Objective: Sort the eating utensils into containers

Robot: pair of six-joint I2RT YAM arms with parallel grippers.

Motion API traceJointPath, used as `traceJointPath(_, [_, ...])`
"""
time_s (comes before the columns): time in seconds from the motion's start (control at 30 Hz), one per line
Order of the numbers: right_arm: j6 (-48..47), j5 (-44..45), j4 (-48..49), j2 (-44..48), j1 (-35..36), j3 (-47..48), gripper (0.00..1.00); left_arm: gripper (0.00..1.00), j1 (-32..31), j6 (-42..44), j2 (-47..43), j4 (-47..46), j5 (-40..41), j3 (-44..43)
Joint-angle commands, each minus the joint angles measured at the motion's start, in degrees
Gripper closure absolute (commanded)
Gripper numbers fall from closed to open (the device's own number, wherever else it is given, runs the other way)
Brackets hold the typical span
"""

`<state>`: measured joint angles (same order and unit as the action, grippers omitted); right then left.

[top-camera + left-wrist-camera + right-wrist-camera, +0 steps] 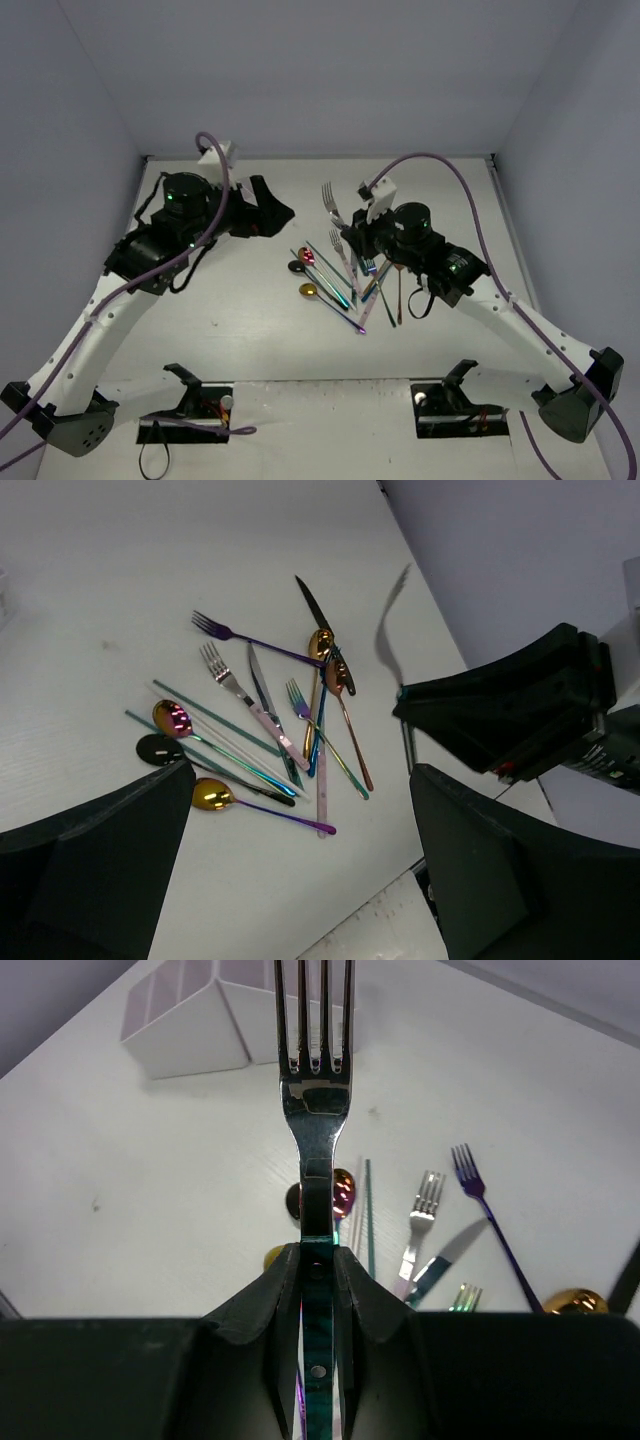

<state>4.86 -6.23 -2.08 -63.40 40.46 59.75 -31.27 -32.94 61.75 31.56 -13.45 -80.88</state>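
My right gripper (318,1260) is shut on the teal handle of a silver fork (316,1080), which points away from the wrist camera, tines up. From above, that fork (332,203) sticks out left of the right gripper (358,224), beyond the pile of eating utensils (345,275). The pile holds spoons, forks, a knife and thin sticks (265,720) lying crossed on the table. The white containers (195,1020) show far off in the right wrist view, top left. My left gripper (300,880) hangs open over the table near the pile, holding nothing; from above it (272,213) sits left of the pile.
A gold-bowled spoon with a purple handle (262,807) lies nearest the left gripper's fingers (100,860). A black spoon (297,266) and a red one (307,257) lie at the pile's left side. Grey walls close in the table at the back and both sides.
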Motion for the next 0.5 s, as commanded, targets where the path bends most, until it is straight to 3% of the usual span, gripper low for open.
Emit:
traceJointPath(0.0, [-1.9,-5.3,6.6,-2.2,3.1,4.7,1.00,0.13,-6.2,3.4,3.8,-8.1,9.0,-5.3])
traceJointPath(0.1, [-2.0,-5.5,7.3,-3.4,5.7,6.1,1.00,0.14,-8.1,4.2,5.9,-9.8,12.1,-5.6])
traceJointPath(0.33, [-2.2,-5.4,8.1,-5.8,8.5,7.5,1.00,0.31,-10.7,6.7,9.0,-10.2,17.6,-5.7])
traceJointPath(0.47, [-2.1,-5.2,8.6,-6.4,8.8,8.1,1.00,0.54,-10.7,7.1,8.9,-10.3,19.9,-4.8])
